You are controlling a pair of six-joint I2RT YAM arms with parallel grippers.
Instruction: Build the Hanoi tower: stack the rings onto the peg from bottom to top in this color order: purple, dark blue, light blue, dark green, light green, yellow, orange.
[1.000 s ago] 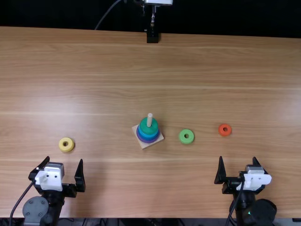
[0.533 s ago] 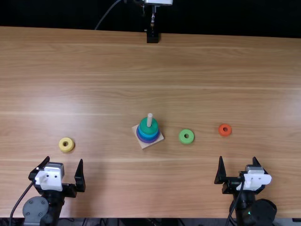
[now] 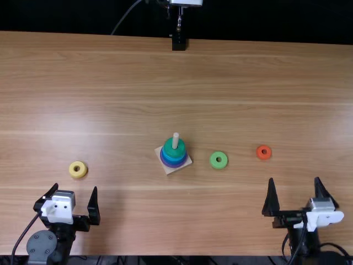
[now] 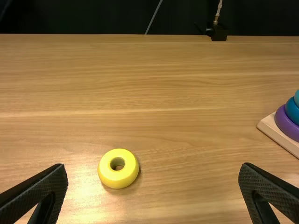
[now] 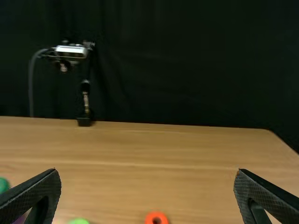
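At three o'clock off the peg (image 3: 175,141), light green ring (image 3: 212,160), then orange ring (image 3: 259,152); yellow ring (image 3: 72,169) at nine! Near the table's (image 3: 176,232) six-o'clock edge, left gripper (image 3: 75,186) and right gripper (image 3: 294,179) gape wide, wood between.

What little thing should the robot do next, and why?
I'd probably move the open right gripper left toward the light green ring. The dark green ring is on top of the stack on the peg, so light green comes next in the order. It lies loose on the table, nearer this gripper than the left one.
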